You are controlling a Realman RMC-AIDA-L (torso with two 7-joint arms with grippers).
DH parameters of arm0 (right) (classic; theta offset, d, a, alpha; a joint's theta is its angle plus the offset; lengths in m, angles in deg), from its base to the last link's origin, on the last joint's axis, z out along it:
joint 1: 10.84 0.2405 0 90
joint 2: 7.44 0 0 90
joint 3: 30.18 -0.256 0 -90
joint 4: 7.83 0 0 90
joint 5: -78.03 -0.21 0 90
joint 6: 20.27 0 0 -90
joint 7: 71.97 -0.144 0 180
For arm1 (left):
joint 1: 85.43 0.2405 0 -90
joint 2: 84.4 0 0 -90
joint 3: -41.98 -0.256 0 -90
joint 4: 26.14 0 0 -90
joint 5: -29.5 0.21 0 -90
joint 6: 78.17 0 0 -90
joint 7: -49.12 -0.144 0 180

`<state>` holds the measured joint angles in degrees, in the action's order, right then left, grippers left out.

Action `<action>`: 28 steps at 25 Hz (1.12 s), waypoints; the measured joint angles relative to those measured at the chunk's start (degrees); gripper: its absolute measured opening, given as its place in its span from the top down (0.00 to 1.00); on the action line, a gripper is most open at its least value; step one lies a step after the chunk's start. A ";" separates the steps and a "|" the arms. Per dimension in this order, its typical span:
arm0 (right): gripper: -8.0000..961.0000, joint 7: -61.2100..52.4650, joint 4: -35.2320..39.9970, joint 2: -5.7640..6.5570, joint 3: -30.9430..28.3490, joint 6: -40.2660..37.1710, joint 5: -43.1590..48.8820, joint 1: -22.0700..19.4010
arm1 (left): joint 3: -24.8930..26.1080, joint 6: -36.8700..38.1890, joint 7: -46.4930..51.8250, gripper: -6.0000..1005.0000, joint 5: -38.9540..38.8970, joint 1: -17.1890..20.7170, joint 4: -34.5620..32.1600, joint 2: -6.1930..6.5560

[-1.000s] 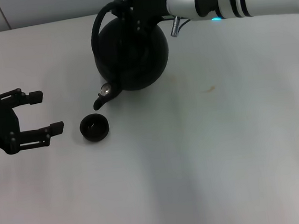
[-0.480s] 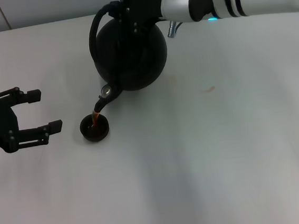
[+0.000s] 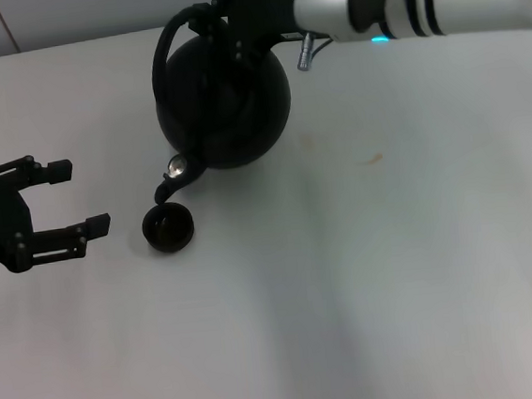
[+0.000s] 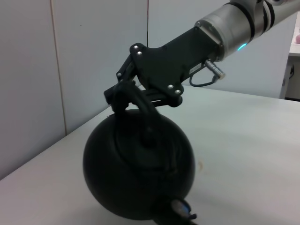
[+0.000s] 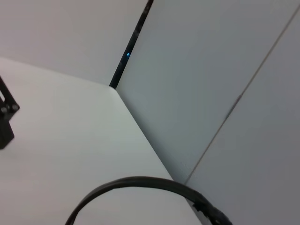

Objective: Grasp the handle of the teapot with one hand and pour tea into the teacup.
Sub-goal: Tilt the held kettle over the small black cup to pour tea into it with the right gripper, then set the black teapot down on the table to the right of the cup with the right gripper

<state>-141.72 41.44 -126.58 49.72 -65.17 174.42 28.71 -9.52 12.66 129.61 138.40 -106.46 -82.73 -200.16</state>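
Black right pincer (image 3: 230, 19) apparently clamps handle (image 3: 168, 41).

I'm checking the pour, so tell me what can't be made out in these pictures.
- Tea level in the teacup: head view, dark inside, too small to tell.
- Teapot spout tip: left wrist view, cut off by the bottom edge.
- Right gripper contact on the handle: head view, black on black, fingers blend in.
- Right wrist view: only an arc of handle shows; teacup out of frame.
- Left gripper, open: its arm is cut by the edge.
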 joint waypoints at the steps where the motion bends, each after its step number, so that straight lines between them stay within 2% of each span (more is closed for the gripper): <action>1: 0.92 0.02 -0.08 -0.01 -0.16 -0.37 -0.61 -0.55 | 0.00 0.00 0.07 0.15 0.00 0.03 -0.04 -0.02; 11: 0.92 0.05 -0.94 -0.12 -2.02 -0.10 -8.62 -6.10 | 0.00 -0.04 0.36 0.15 0.00 -0.15 -0.12 -0.07; 21: 0.92 0.02 -5.72 -0.14 -9.76 0.14 -13.92 -7.88 | 0.00 -0.04 0.29 0.15 0.00 -0.43 -0.08 -0.32; 28: 0.92 -0.74 -7.40 -0.12 -11.47 -0.36 -14.89 -8.47 | 0.00 -0.04 0.26 0.16 0.01 -0.73 -0.10 -0.35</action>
<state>-142.46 34.03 -126.70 38.25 -65.53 159.52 20.24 -9.52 12.62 129.87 138.40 -107.19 -82.83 -200.51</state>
